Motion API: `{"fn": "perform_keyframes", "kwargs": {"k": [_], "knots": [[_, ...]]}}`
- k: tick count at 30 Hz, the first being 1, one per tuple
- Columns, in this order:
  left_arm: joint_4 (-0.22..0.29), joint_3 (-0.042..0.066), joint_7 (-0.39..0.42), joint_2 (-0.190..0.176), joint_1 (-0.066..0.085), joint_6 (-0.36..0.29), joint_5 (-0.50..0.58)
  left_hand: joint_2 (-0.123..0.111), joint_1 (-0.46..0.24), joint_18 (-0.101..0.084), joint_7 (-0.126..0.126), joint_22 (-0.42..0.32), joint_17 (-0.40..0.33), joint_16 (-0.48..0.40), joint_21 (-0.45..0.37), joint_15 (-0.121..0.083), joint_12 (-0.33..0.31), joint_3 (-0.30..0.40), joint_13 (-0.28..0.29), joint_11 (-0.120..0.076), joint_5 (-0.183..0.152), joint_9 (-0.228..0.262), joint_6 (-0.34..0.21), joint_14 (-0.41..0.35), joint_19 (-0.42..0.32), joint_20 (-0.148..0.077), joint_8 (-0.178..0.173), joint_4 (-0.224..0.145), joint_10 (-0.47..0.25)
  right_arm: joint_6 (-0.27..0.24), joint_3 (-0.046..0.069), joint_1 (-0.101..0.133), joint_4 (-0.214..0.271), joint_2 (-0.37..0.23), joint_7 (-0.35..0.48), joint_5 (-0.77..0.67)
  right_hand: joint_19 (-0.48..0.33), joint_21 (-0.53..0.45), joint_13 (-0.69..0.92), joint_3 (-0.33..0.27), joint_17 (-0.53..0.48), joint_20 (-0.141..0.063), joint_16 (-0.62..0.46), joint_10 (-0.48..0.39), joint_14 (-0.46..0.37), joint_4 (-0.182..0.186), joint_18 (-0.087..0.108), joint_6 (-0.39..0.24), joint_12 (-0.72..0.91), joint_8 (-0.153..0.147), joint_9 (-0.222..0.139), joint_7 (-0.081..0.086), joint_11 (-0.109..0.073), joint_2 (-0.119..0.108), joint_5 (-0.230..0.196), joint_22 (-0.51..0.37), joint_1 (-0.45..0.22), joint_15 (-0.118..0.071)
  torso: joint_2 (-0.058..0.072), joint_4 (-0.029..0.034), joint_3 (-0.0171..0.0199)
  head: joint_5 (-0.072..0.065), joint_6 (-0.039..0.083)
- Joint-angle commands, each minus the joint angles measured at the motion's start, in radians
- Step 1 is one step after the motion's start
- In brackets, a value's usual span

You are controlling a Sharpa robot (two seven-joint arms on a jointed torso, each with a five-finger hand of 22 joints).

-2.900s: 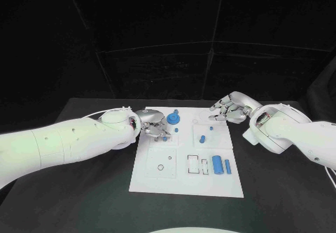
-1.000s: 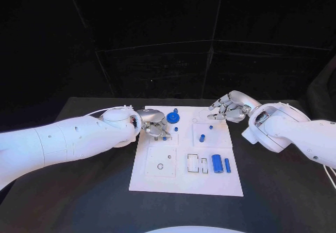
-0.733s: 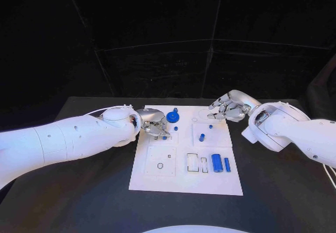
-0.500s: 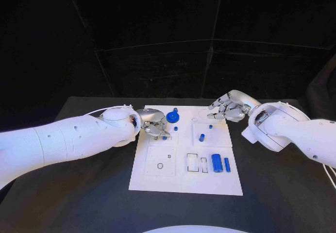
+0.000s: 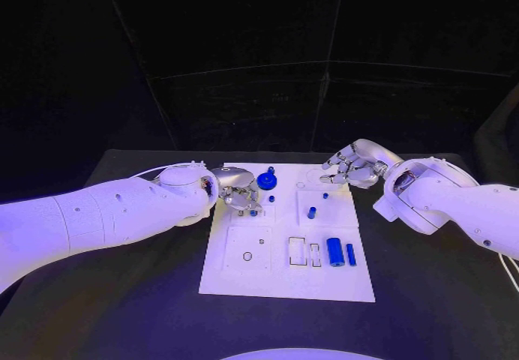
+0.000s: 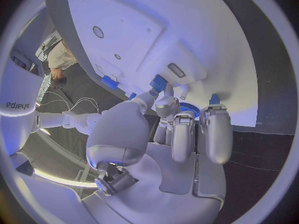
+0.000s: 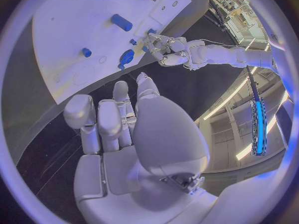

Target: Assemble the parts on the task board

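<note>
The white task board point(image 5: 283, 277) lies mid-table. I count two blue cylinders point(image 5: 335, 250) side by side at its four o'clock, two small pegs point(image 5: 311, 213) standing right of centre, and one round blue gear point(image 5: 266, 180) at twelve o'clock. The left hand point(image 5: 240, 196) pinches a small blue part point(image 5: 253, 212) at ten o'clock. The right hand point(image 5: 352, 166) hovers at one o'clock, fingers apart, holding nothing.
</note>
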Motion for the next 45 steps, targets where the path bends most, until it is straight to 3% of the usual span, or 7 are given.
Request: {"fn": "perform_keyframes", "kwargs": {"k": [1,20,25,36,45], "knots": [[-0.003,-0.001,-0.01,-0.001,-0.001,0.008,-0.003,-0.01,-0.001,-0.019,0.006,0.077,0.263,0.003,0.0,0.01,-0.004,-0.012,-0.001,0.006,0.003,-0.006,-0.004,0.104,0.023,0.007,-0.011,0.002,-0.002,0.003,0.0,0.002,0.002,0.0,0.009,0.004,-0.009,-0.006,-0.001,-0.005,-0.002,0.0,-0.007,0.0,0.001,0.003,0.009,-0.009,0.003,0.004,0.0,0.002,0.002,0.001,0.006,-0.001,-0.006,-0.005,0.0,-0.0002,0.0002,-0.001,0.0],[-0.003,-0.001,-0.043,0.0,-0.001,-0.04,0.036,-0.026,-0.028,-0.019,0.02,0.077,0.263,0.003,-0.001,0.019,-0.011,-0.086,-0.008,0.018,0.004,-0.042,0.007,0.104,0.023,0.02,-0.06,0.051,-0.007,0.002,0.0,0.002,0.001,0.0,0.009,0.006,-0.01,-0.009,-0.002,-0.01,-0.002,0.001,-0.01,-0.002,0.001,0.011,0.009,-0.011,0.004,0.005,0.0,0.002,0.003,0.003,0.007,-0.004,-0.014,-0.005,0.0,0.0001,0.0002,-0.004,0.001],[0.0,-0.001,-0.076,-0.002,-0.001,-0.06,0.062,-0.029,-0.034,-0.017,0.023,0.072,0.263,0.003,-0.005,0.021,-0.039,-0.101,-0.039,0.021,0.004,-0.051,0.002,0.104,0.021,0.022,-0.075,0.063,-0.022,0.003,0.0,0.002,0.0,0.001,0.009,0.007,-0.011,-0.011,-0.003,-0.01,-0.005,0.001,-0.012,-0.002,0.001,0.011,0.01,-0.011,0.003,0.005,0.0,0.002,0.003,0.003,0.007,-0.007,-0.015,-0.004,0.0,-0.0003,0.0002,-0.005,0.002],[0.018,-0.001,-0.083,-0.009,-0.001,-0.089,0.132,-0.041,-0.059,-0.017,0.03,0.073,0.263,0.003,-0.006,0.027,-0.044,-0.158,-0.045,0.028,0.004,-0.07,0.004,0.104,0.021,0.029,-0.101,0.103,-0.023,0.003,0.0,0.002,-0.001,0.0,0.008,0.008,-0.012,-0.012,-0.003,-0.011,-0.006,0.001,-0.013,-0.003,0.001,0.011,0.01,-0.011,0.004,0.005,0.0,0.002,0.003,0.002,0.006,-0.009,-0.015,-0.004,0.0,0.0007,-0.0001,-0.007,0.004],[0.032,-0.001,-0.067,-0.018,-0.001,-0.129,0.19,-0.034,-0.064,-0.017,0.029,0.075,0.263,0.003,-0.006,0.027,-0.039,-0.189,-0.04,0.027,0.004,-0.078,0.012,0.104,0.022,0.03,-0.111,0.129,-0.019,0.003,0.0,0.002,-0.003,0.001,0.008,0.01,-0.012,-0.012,-0.003,-0.013,-0.006,0.001,-0.014,-0.003,0.001,0.013,0.01,-0.011,0.005,0.006,0.0,0.002,0.003,0.002,0.004,-0.009,-0.016,-0.004,0.0,0.0001,0.0006,-0.005,0.006]]}}
